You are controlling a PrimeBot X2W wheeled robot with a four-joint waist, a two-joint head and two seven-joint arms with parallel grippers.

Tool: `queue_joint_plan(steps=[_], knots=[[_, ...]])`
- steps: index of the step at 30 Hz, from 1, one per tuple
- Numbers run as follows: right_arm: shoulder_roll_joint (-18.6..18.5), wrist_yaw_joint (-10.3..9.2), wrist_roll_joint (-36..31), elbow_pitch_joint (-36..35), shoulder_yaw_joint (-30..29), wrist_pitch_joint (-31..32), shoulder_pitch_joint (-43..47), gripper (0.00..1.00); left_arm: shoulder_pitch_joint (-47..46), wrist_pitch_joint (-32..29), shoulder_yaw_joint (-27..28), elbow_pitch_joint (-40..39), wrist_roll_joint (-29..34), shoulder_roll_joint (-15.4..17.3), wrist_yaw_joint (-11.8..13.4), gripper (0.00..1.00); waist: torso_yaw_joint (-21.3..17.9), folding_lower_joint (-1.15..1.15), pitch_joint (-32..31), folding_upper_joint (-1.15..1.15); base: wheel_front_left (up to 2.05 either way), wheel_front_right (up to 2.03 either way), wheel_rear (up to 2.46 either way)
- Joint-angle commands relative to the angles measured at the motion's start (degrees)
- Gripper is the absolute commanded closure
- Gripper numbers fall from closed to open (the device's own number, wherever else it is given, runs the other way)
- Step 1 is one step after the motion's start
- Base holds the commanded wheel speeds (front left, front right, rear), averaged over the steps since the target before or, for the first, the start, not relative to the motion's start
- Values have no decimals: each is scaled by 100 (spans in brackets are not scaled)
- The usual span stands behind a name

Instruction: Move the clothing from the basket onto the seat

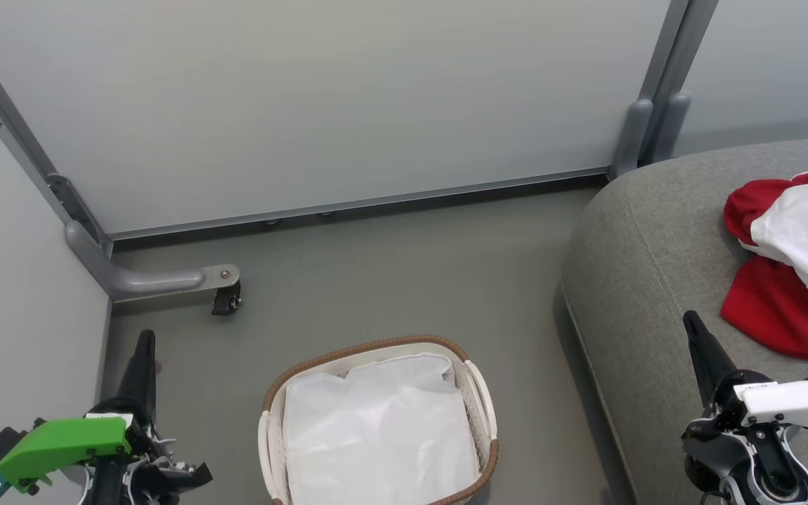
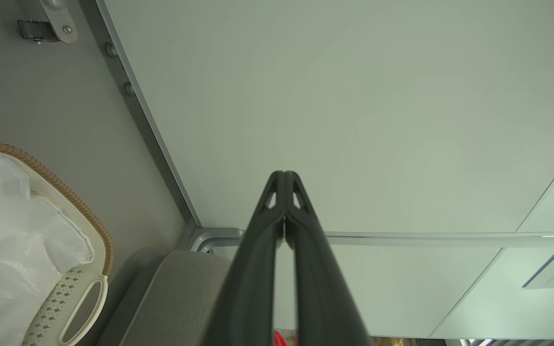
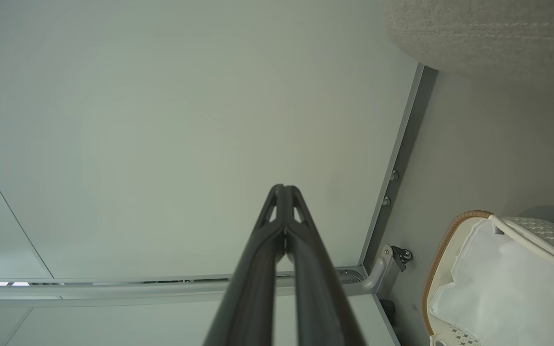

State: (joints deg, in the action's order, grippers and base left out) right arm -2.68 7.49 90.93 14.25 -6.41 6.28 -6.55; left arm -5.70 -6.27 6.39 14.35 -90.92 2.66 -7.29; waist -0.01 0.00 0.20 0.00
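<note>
The red and white clothing (image 1: 797, 259) lies crumpled on the grey seat (image 1: 649, 259) at the right. On the floor at bottom centre stands the white basket (image 1: 477, 400) with its brown rim, holding just its white liner (image 1: 379, 428). My left gripper (image 1: 144, 339) is shut at the lower left, well left of the basket. My right gripper (image 1: 690, 319) is shut over the seat's front part, a little left of the clothing. Both wrist views show the fingertips pressed together, with the left gripper (image 2: 284, 174) and right gripper (image 3: 283, 186) pointing at the pale panels.
Pale partition panels (image 1: 348, 105) wall in the floor at the back and left. A grey panel foot with a black castor (image 1: 225, 298) juts onto the floor behind the left gripper. Bare grey floor (image 1: 404, 280) lies between the basket and the back panel.
</note>
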Motion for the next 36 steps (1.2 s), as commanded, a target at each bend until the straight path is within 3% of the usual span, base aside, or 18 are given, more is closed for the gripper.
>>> queue_joint_plan(steps=[1, 36], knots=[[-36, 0, 126, -37, -22, 36, 61, 100, -93, -30, 27, -42, -136, 39, -35, 100, 1, 0, -1, 0, 0, 0, 0], [-36, 0, 157, -39, -22, 46, 64, 100, -81, -47, 25, -44, -158, 39, -37, 100, 1, 0, -2, 0, 0, 0, 0]])
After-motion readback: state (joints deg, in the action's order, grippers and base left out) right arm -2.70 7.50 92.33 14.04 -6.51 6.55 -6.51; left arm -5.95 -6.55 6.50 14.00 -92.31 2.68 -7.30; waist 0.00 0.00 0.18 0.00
